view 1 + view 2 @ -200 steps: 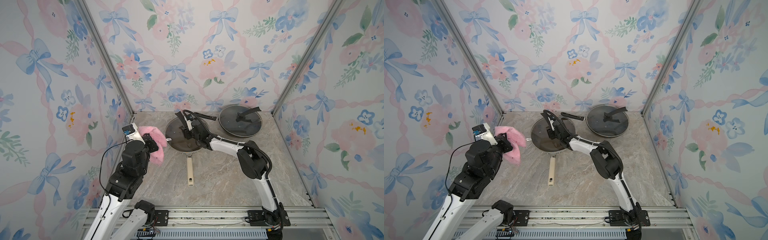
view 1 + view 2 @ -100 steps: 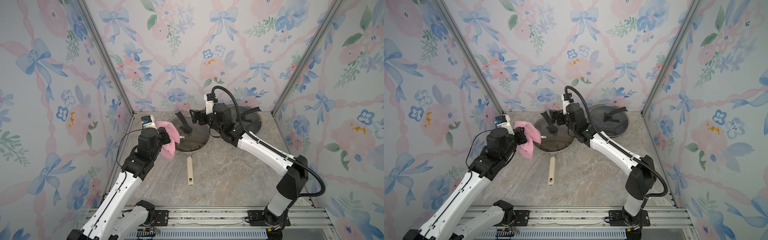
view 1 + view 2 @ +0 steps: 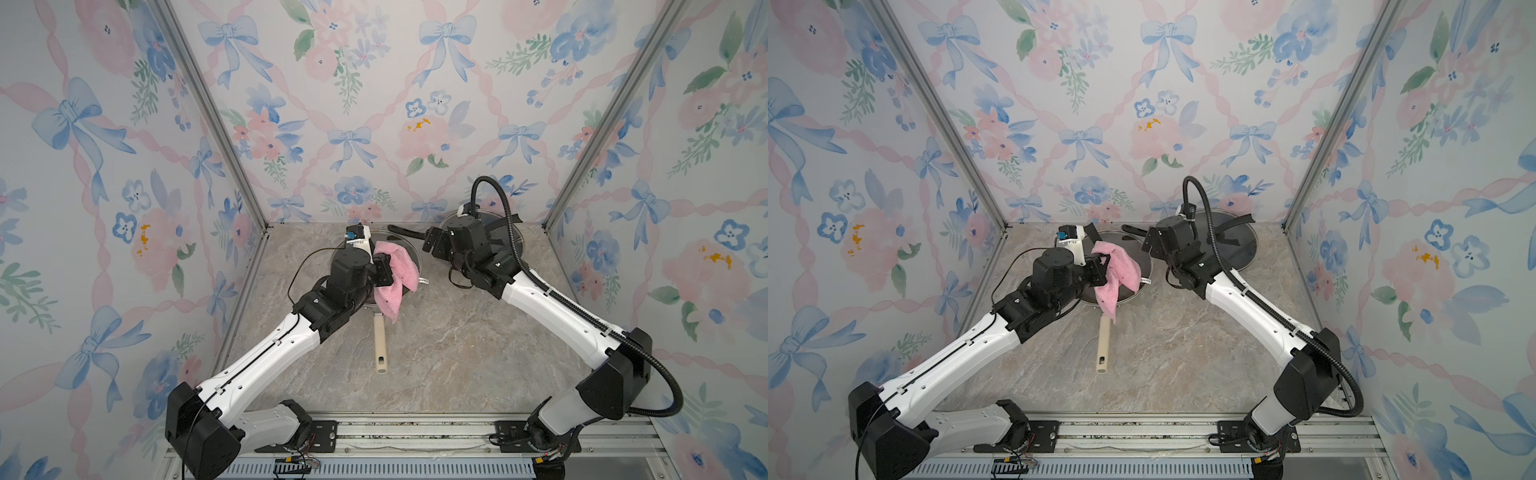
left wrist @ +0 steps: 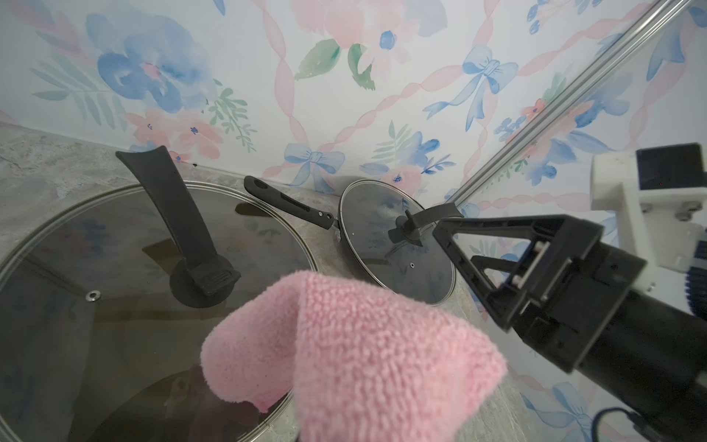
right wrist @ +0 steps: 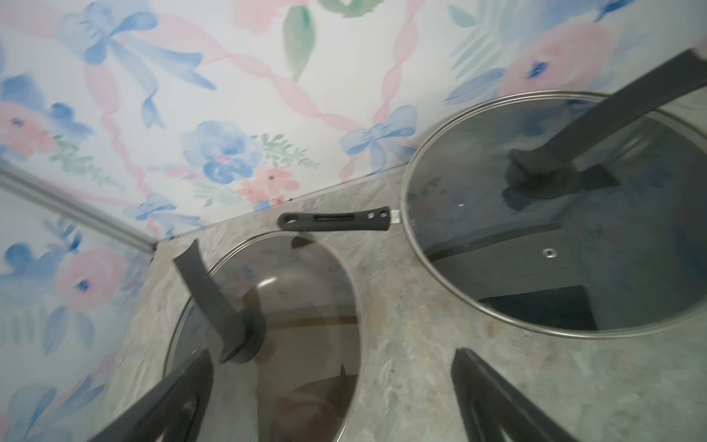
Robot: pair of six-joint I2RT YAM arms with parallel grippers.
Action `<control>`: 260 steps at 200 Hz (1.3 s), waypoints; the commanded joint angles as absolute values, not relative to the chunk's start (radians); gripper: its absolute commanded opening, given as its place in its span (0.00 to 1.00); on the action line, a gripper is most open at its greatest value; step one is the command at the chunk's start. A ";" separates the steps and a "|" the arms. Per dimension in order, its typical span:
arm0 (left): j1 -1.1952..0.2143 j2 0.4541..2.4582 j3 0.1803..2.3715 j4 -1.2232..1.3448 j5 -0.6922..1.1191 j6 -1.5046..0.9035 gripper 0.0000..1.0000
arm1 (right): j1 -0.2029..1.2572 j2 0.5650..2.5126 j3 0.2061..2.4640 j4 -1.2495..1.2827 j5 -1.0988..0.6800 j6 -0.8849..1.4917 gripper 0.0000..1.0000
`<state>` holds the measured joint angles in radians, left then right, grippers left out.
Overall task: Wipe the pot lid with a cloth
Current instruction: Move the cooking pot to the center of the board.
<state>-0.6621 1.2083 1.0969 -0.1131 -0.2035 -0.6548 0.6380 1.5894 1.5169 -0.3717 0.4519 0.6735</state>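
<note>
**Left gripper** (image 3: 385,272): jaws clamped on the cloth (image 3: 398,275), which hangs in folds from them over the near side of the pot lid (image 4: 114,268). Whether it presses on the glass cannot be told. Lower until the bunched cloth flattens, then sweep in arcs around the lid handle (image 4: 178,218). Keep your pressure light so the lid does not skate on its pan (image 3: 380,345).

**Right gripper** (image 5: 333,354): jaws spread wide, empty, hovering beside the lid. You could use it to steady the handle.
</note>
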 commanded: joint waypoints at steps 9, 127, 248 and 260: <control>-0.663 1.212 1.166 -0.071 -0.306 -0.547 0.00 | 0.517 1.733 1.607 -0.454 0.710 0.768 0.95; -0.620 1.166 1.195 -0.132 -0.394 -0.505 0.00 | 0.359 2.470 2.438 -0.822 1.068 0.859 0.86; -0.600 1.132 1.212 -0.190 -0.440 -0.528 0.00 | 0.289 2.572 2.409 -0.724 1.005 0.894 0.46; -0.600 1.131 1.209 -0.192 -0.446 -0.530 0.00 | 0.289 2.550 2.370 -0.729 1.007 0.875 0.37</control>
<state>-0.6075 1.1477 1.1870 -0.1825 -0.4213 -0.5243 0.3065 2.5587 2.3936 -0.6830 1.0168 0.9173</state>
